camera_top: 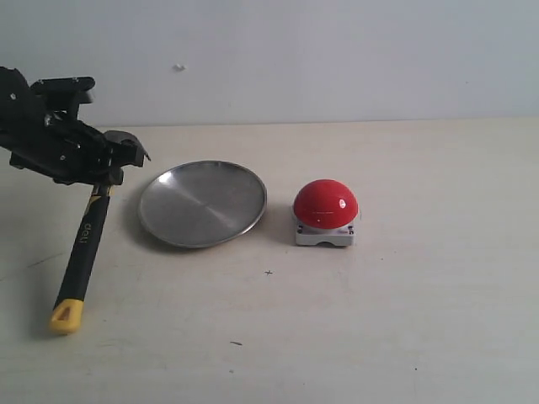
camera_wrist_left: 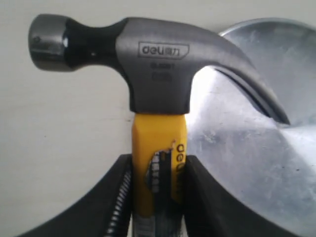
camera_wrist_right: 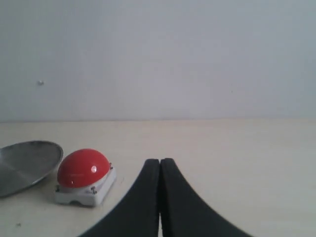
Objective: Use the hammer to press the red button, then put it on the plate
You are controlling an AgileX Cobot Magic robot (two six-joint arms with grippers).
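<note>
The hammer is held above the table's left, its yellow butt toward the front edge and its dark head near the plate's left rim. My left gripper is shut on the hammer's handle just below the head, its black fingers pressing the yellow neck from both sides. The silver plate sits left of centre. To its right stands the red button on its grey base, untouched. My right gripper is shut and empty, away from the red button; it does not show in the exterior view.
The pale table runs back to a white wall. The plate's rim shows at the edge of the right wrist view, and the plate lies under the hammer's claw in the left wrist view.
</note>
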